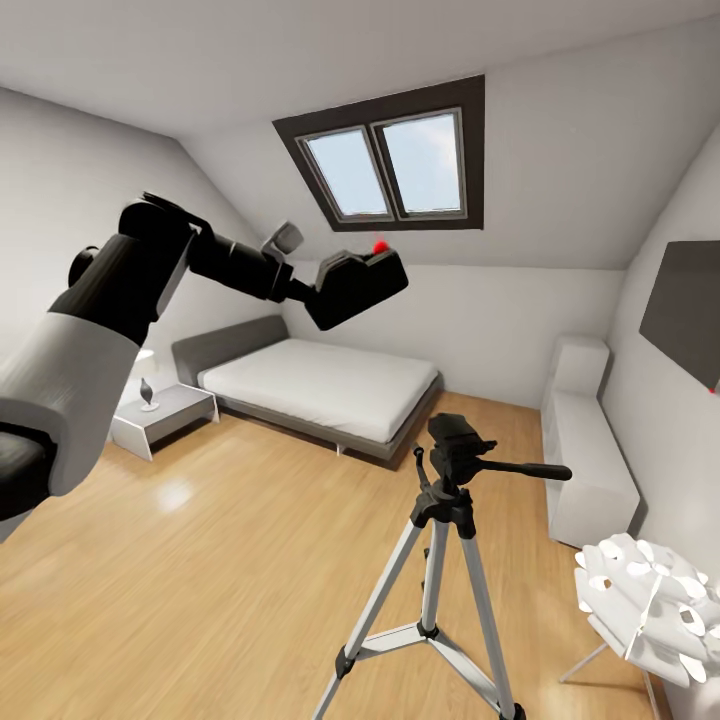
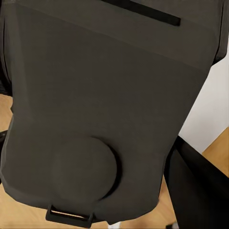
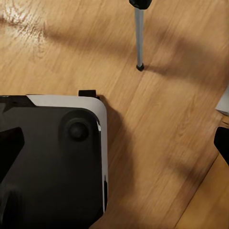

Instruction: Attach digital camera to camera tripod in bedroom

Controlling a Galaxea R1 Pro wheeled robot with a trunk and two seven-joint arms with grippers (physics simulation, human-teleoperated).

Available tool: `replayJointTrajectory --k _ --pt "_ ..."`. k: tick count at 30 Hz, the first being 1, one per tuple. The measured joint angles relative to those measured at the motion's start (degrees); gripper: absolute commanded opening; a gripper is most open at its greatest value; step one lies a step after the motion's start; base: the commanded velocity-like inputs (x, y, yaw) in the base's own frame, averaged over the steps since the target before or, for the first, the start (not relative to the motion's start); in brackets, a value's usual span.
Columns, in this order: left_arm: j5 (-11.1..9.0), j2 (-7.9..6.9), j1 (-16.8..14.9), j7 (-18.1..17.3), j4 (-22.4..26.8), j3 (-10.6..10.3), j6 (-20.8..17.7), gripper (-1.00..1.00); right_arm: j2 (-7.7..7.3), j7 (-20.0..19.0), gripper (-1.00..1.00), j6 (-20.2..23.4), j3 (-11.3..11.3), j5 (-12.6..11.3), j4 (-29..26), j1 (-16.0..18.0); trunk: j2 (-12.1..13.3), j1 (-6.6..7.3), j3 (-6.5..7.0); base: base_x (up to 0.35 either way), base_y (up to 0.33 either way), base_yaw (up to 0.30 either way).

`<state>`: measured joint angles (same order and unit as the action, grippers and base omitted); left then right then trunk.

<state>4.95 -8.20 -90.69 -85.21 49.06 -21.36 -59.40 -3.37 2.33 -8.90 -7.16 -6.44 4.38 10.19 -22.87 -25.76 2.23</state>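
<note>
My left arm is raised at the upper left of the head view, and my left gripper (image 1: 320, 296) is shut on the digital camera (image 1: 357, 287), a black box with a red button on top. In the left wrist view the camera's dark body (image 2: 105, 95) and round lens sit close, with one finger (image 2: 198, 188) beside it. The camera tripod (image 1: 452, 447) stands on the wood floor below and to the right of the camera, its black head and pan handle free. One silver tripod leg (image 3: 138, 36) shows in the right wrist view, where my right gripper (image 3: 117, 148) hangs open over the floor.
A grey-framed white bed (image 1: 320, 385) stands at the back under the skylight (image 1: 390, 165). A white nightstand (image 1: 165, 415) is at the left, a white shelf (image 1: 590, 450) at the right wall, and a white perforated lamp (image 1: 650, 605) at the lower right. My own base (image 3: 52, 162) lies below the right gripper.
</note>
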Motion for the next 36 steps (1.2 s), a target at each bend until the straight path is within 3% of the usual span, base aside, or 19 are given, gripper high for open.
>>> replayJointTrajectory --k 6,11,15,16,21,25,36 --pt "0.0 0.35 0.2 -0.2 -0.2 -0.4 0.0 -1.00 0.00 -0.1 1.00 0.0 0.0 0.0 0.0 0.0 0.0 0.00 0.00 0.000 0.000 0.000" --pt "-0.1 1.64 0.2 -0.2 -0.2 -1.7 0.0 -1.00 0.00 -0.1 1.00 0.0 0.0 0.0 0.0 0.0 0.0 0.00 0.00 0.000 0.000 0.000" --pt "-0.1 3.15 0.3 -0.1 -0.2 -4.6 0.0 -1.00 0.00 -0.1 1.00 0.0 0.0 0.0 0.0 0.0 0.0 0.00 0.00 0.000 0.000 0.000" --pt "-0.1 3.71 0.3 -0.1 -0.2 -6.4 0.0 -1.00 0.00 -0.1 1.00 0.0 0.0 0.0 0.0 0.0 0.0 0.00 0.00 0.000 0.000 0.000" --pt "-0.1 4.65 0.3 -0.2 0.0 -11.3 0.0 -1.00 0.00 -0.2 1.00 -0.1 0.0 0.0 0.0 0.0 0.0 0.00 0.00 0.000 0.000 0.000" --pt "-0.1 4.92 0.3 -0.3 0.1 -13.0 0.0 -1.00 0.00 -0.2 1.00 -0.1 0.0 0.0 0.0 0.0 0.0 0.00 0.00 0.000 0.000 0.000" --pt "-0.1 5.23 0.3 -0.4 1.9 -13.6 0.0 -1.00 0.00 -0.2 1.00 -0.1 0.0 0.0 0.0 0.0 0.0 0.00 0.00 0.000 0.000 0.000"
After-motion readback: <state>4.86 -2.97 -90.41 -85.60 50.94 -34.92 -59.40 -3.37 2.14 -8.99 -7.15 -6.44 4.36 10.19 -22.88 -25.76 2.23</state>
